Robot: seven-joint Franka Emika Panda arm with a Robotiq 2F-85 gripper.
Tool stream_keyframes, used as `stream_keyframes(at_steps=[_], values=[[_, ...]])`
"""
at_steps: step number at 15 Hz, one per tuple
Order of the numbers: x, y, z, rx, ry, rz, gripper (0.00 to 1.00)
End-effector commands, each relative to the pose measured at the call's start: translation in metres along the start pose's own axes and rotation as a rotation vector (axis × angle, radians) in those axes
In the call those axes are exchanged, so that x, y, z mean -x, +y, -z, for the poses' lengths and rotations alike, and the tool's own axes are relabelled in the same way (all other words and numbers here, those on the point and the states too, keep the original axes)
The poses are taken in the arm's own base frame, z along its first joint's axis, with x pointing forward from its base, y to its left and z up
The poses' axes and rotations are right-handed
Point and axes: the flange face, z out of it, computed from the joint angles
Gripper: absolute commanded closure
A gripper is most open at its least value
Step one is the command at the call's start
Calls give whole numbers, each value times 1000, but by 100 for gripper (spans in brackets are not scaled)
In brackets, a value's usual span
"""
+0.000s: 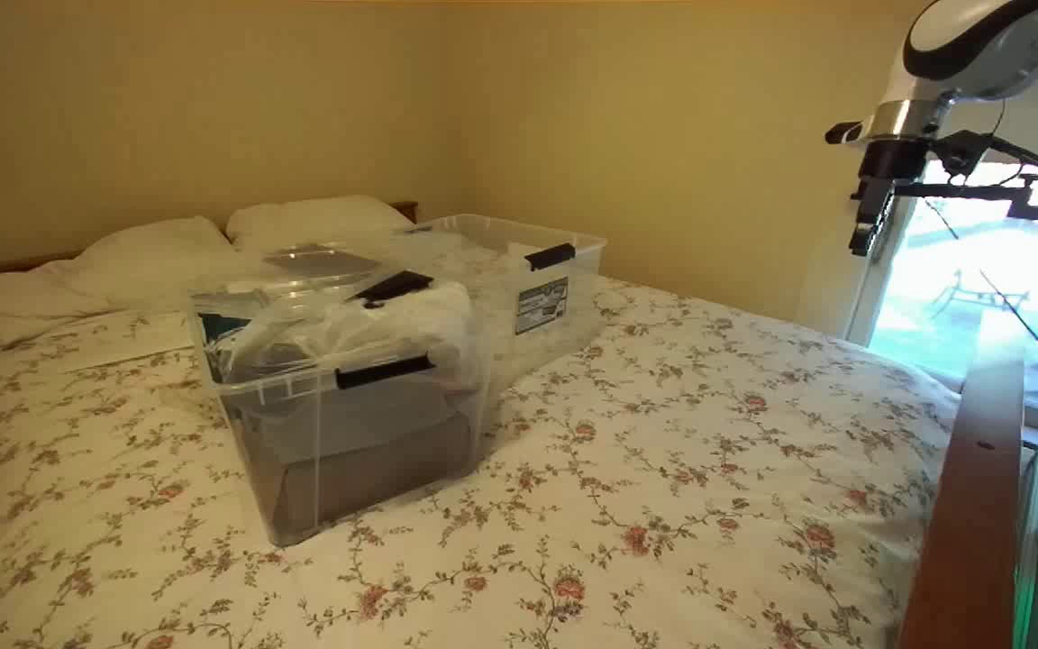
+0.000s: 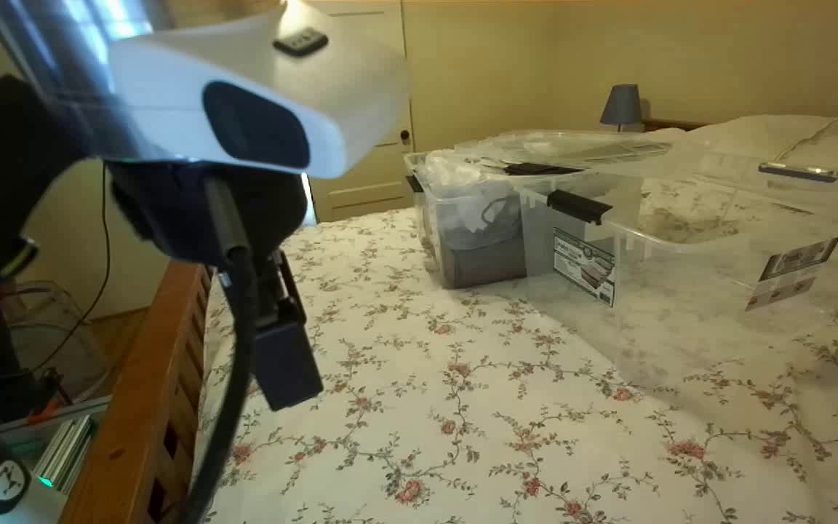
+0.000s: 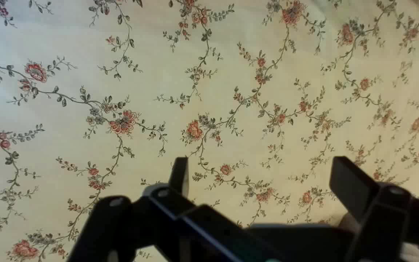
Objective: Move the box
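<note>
Two clear plastic boxes stand side by side on the bed. The full box (image 1: 375, 442) holds grey and white items and has black handles; it also shows in an exterior view (image 2: 484, 255). The labelled box (image 1: 578, 288) has a black handle and a printed label; it is closer to the camera in an exterior view (image 2: 652, 291). Which box the task means, I cannot tell. My gripper (image 1: 869, 230) hangs above the bed, well apart from both boxes, and also shows in an exterior view (image 2: 289, 364). In the wrist view my gripper (image 3: 260, 159) is open with nothing between its fingers.
A floral bedspread (image 1: 681, 487) lies under the boxes and my gripper. A wooden bed rail (image 2: 128, 407) runs along the robot's side. Pillows (image 1: 150, 257) lie at the headboard behind the boxes. A window (image 1: 978, 270) and a lamp (image 2: 620, 105) are farther off.
</note>
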Motion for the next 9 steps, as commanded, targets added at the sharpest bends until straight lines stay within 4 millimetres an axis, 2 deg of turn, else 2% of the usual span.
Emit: stream_keyframes(at_steps=[1,7,9], values=[[0,0,0,0,-1,0,0],[0,0,0,0,-1,0,0],[-18,-5,5,8,23,10,0]])
